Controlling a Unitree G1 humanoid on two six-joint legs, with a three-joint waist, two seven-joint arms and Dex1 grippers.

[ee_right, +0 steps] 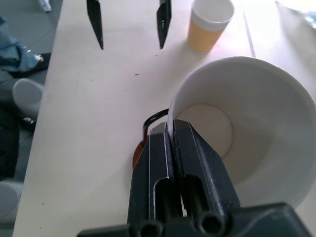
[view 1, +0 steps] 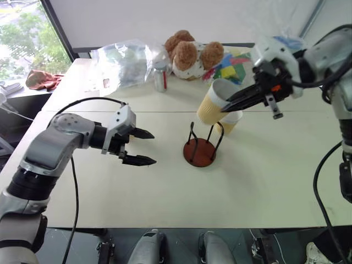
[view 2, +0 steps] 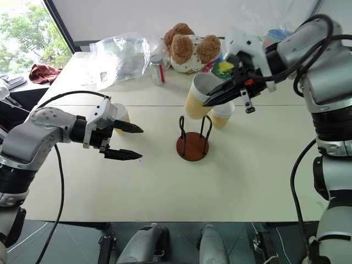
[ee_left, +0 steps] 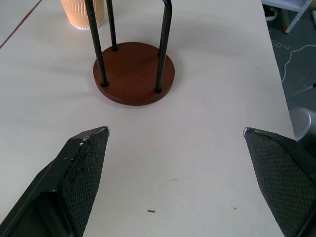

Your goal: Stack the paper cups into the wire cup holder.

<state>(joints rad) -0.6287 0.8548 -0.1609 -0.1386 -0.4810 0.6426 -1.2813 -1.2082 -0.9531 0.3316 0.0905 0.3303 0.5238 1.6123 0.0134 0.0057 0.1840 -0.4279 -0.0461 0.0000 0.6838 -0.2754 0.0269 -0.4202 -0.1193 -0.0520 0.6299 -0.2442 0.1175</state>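
Below my right gripper (view 1: 228,104), pinched shut on the rim of a paper cup (view 1: 213,102), stands the wire cup holder (view 1: 200,146); my left gripper (view 1: 145,147) hovers wide open beside it, two more cups (view 2: 221,115) nearby.

One tan cup (view 1: 213,103) is held tilted above the empty wire holder (view 1: 200,148). A second cup (view 1: 231,121) stands behind it, a third (view 2: 120,116) farther left.
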